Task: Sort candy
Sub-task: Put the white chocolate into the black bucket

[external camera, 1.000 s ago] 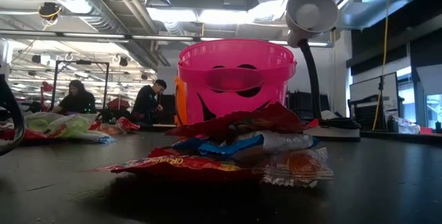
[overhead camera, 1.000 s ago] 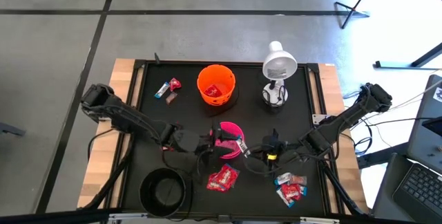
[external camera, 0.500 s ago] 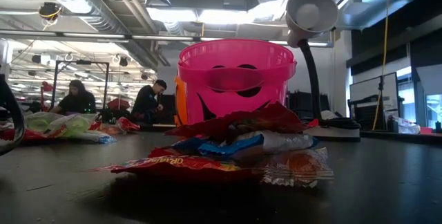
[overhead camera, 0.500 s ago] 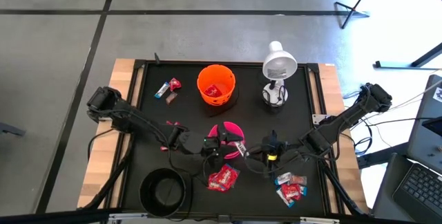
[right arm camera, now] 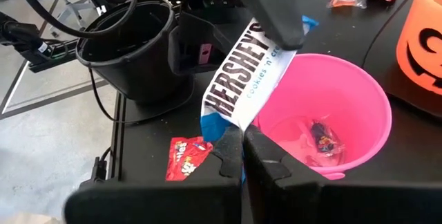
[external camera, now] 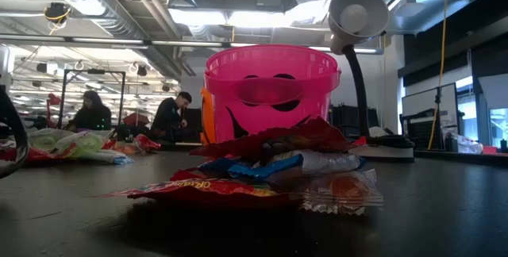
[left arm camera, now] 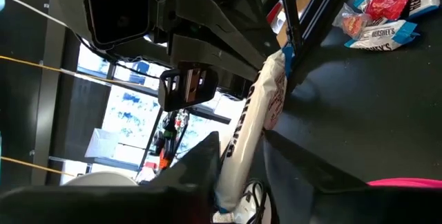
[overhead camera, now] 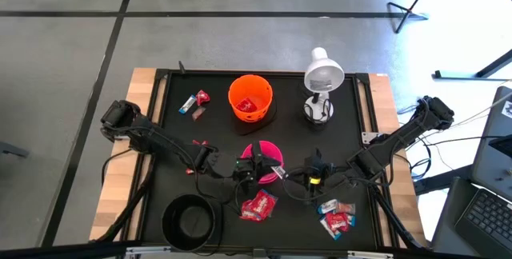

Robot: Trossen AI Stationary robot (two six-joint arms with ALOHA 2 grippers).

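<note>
Both my grippers are on one bar (right arm camera: 242, 79), which hangs tilted above the near rim of the pink bowl (right arm camera: 366, 99). My right gripper (right arm camera: 243, 151) is clenched on the bar's lower end. My left gripper (right arm camera: 273, 16) has its fingers pressed on the upper end; from my left wrist the white wrapper runs straight between those two fingers. The wrapper reads "HERSHEY'S" in dark letters, with "cookies 'n' creme" in blue beneath.

Inside the pink bowl a few sweets (right arm camera: 321, 137) lie at the bottom. The black bowl (right arm camera: 131, 44) stands well to the left of the bar, on the table's near left, close to my left arm. A red packet (right arm camera: 188, 156) lies on the mat between the black and pink bowls; I cannot read its print. It belongs to the middle pile (overhead camera: 258, 205), which sits right in front of the pink bowl and hides the bowl's foot in the low view.

The orange bowl (overhead camera: 250, 99) stands farther back, beside the lamp (overhead camera: 322, 75). A back pile (overhead camera: 194, 102) lies left of the orange bowl. A right pile (left arm camera: 383, 10) near my right arm shows "Skittles" and "HERSHEY'S". Two people (external camera: 91, 113) sit in the room beyond.
</note>
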